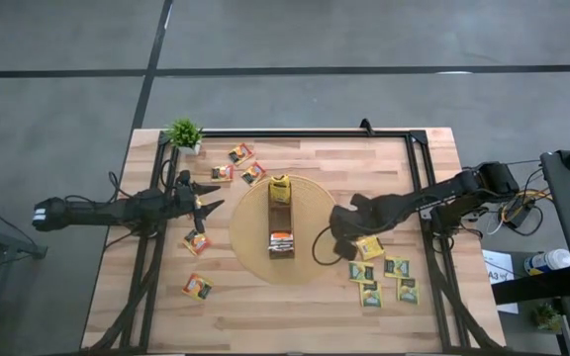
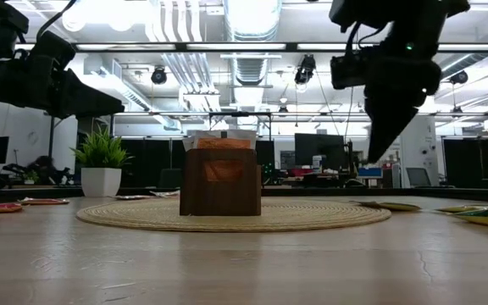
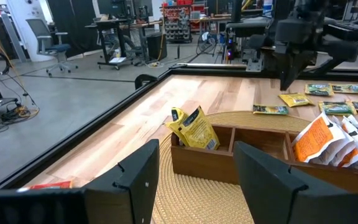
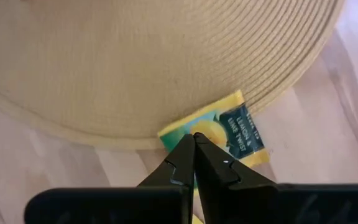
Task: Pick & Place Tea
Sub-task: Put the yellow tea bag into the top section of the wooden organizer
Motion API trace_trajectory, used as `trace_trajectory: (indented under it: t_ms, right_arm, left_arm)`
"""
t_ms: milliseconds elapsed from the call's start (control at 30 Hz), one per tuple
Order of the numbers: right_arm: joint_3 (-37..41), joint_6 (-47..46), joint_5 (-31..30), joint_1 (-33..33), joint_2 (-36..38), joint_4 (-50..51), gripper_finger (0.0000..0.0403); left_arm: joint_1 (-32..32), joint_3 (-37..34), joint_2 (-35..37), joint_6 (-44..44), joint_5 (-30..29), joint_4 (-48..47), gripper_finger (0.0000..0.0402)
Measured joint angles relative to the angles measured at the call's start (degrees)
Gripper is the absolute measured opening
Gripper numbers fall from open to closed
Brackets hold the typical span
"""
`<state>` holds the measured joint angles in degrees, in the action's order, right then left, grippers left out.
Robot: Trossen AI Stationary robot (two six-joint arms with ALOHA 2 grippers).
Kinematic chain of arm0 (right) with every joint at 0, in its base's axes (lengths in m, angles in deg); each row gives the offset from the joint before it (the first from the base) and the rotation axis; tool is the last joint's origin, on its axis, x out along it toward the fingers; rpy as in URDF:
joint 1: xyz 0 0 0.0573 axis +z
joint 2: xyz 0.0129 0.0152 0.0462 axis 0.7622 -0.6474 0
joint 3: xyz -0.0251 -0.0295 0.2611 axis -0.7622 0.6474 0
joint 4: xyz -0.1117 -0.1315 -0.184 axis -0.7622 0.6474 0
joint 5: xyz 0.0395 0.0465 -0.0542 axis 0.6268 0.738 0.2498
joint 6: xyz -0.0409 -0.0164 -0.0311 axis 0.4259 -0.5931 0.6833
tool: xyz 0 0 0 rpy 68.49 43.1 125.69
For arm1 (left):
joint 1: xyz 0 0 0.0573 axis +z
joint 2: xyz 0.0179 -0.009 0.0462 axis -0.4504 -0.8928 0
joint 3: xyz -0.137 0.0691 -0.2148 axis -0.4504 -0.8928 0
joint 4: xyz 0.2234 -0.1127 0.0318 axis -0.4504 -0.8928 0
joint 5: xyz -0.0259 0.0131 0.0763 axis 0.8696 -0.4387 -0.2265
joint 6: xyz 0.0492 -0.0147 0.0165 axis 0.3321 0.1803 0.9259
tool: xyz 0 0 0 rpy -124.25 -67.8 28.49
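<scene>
A long brown box (image 1: 281, 229) stands on a round woven mat (image 1: 310, 213), with yellow sachets (image 3: 194, 127) in its far end and orange ones (image 3: 322, 140) in its near end. My right gripper (image 4: 194, 138) is shut and points down. It hangs above a yellow-and-green tea sachet (image 4: 238, 130) that lies flat on the table at the mat's right edge, and nothing shows between its fingers. In the low view its tip (image 2: 371, 159) is well above the table. My left gripper (image 1: 209, 206) waits open at the table's left, level and facing the box.
Several more green-and-yellow sachets (image 1: 384, 279) lie on the table near the right front. Orange sachets lie at the far left (image 1: 240, 163) and near left (image 1: 197, 263). A small potted plant (image 1: 184, 133) stands at the far left corner. A black frame (image 1: 419, 158) borders the table.
</scene>
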<state>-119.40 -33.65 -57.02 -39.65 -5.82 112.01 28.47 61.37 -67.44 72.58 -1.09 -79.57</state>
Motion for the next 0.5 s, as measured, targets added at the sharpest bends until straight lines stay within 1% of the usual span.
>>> trace_trajectory:
  t_ms: [100, 200, 300, 500]
  right_arm:
    - [0.2, 2.4, 0.4, 0.0, 0.0, 0.0, 0.0010]
    - [0.2, 5.6, 2.1, 0.0, 0.0, 0.0, 0.0027]
    - [0.2, 6.4, 4.4, -0.1, 0.0, 0.0, 0.0067]
    - [0.3, 6.4, 3.5, -0.1, -0.7, -0.6, 0.0163]
  left_arm:
    - [0.0, 0.0, 0.0, 0.0, 0.0, 0.0, 0.0202]
    - [0.0, 0.0, 0.0, 0.0, 0.0, 0.0, 0.0202]
    - [0.0, 0.0, 0.0, 0.0, 0.0, 0.0, 0.0202]
    - [0.0, 0.0, 0.0, 0.0, 0.0, 0.0, 0.0202]
